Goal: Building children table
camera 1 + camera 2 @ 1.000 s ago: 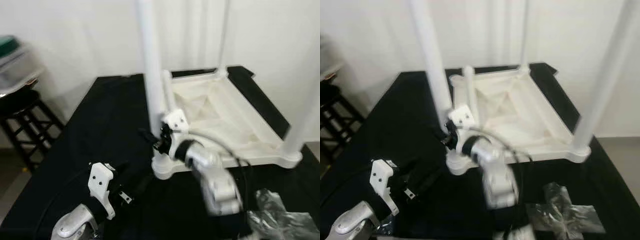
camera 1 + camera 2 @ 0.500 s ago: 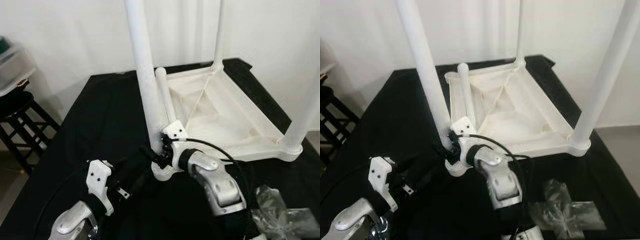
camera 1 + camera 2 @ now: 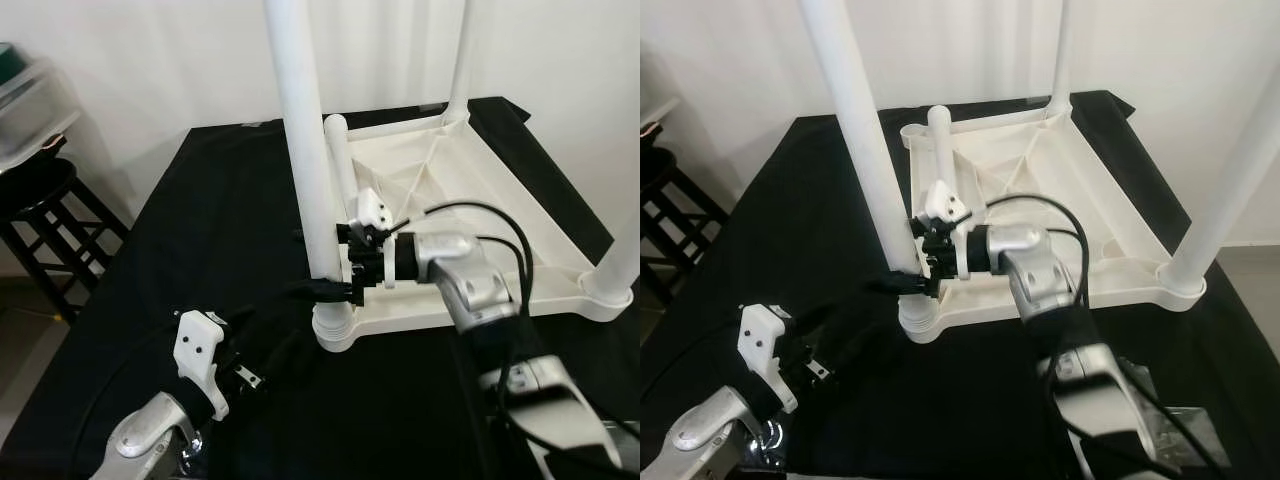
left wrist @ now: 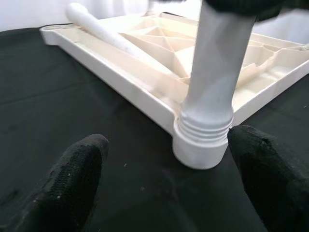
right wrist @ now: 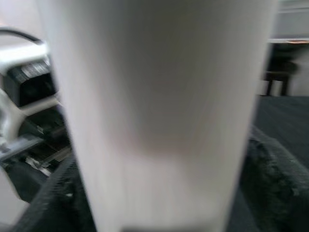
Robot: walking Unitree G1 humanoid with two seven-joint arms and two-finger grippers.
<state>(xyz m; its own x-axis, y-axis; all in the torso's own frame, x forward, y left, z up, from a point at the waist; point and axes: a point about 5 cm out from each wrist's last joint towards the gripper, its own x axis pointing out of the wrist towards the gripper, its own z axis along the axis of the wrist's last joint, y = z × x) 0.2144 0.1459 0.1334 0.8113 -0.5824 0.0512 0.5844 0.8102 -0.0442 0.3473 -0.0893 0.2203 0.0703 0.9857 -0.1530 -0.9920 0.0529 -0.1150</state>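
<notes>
At the centre of the head views, on the black bench, the upturned white tabletop carries upright legs; the right tool pinches the near leg low down. We judge the moulded plastic light, stiff and slick, best gripped just above its threaded socket. The left tool hovers spread before that socket.

The near table leg runs past the top edge, and blurs close in the right wrist view.
</notes>
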